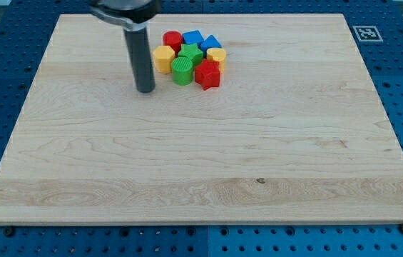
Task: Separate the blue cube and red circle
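My tip (145, 91) rests on the counter (201, 164), at nine o'clock of the cluster, just apart from it. No fingers here, only a rod. Nearest sit the green cylinder (182, 71) and red block (207, 74); farthest, red circle (172, 40) touching blue cube (192, 38).

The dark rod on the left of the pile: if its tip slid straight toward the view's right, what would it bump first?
Probably the green cylinder, the nearest block in that line from my tip. The yellow block sits slightly farther up the view; depth is hard to judge, so it might get clipped instead.
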